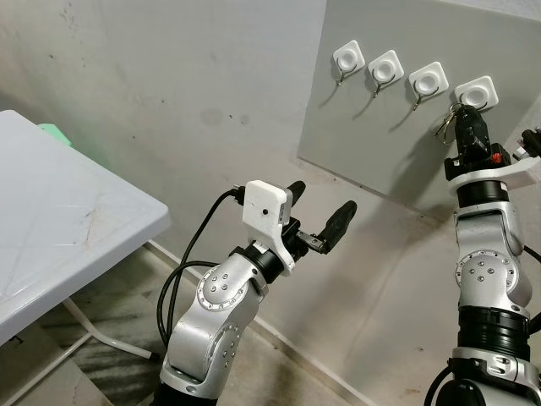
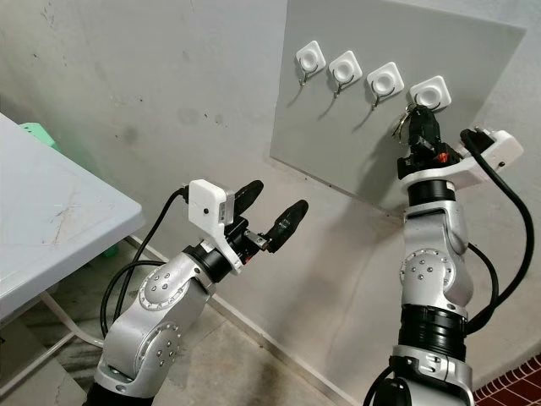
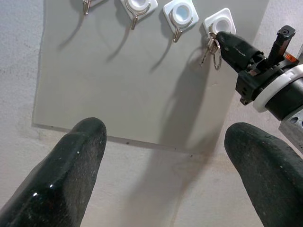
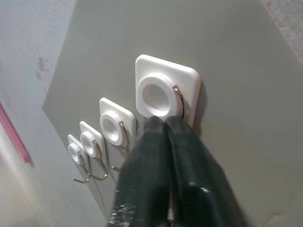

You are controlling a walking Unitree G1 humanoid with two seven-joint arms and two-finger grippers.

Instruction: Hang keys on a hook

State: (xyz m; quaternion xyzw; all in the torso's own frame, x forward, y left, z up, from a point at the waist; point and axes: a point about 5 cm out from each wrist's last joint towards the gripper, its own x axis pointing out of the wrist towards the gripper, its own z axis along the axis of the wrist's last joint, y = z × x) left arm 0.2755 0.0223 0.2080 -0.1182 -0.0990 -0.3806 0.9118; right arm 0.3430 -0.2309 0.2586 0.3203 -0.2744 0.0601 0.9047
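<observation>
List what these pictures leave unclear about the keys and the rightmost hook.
- Right wrist view: the right claw's shut fingers cover the metal hook of the rightmost hook mount, so whether the key ring is over it is hidden.
- Eye views: the keys are too small to count.
- Left wrist view: the keys' ring hangs by the mount; its seat on the hook is too small to judge. The left claw is open, idle.
</observation>
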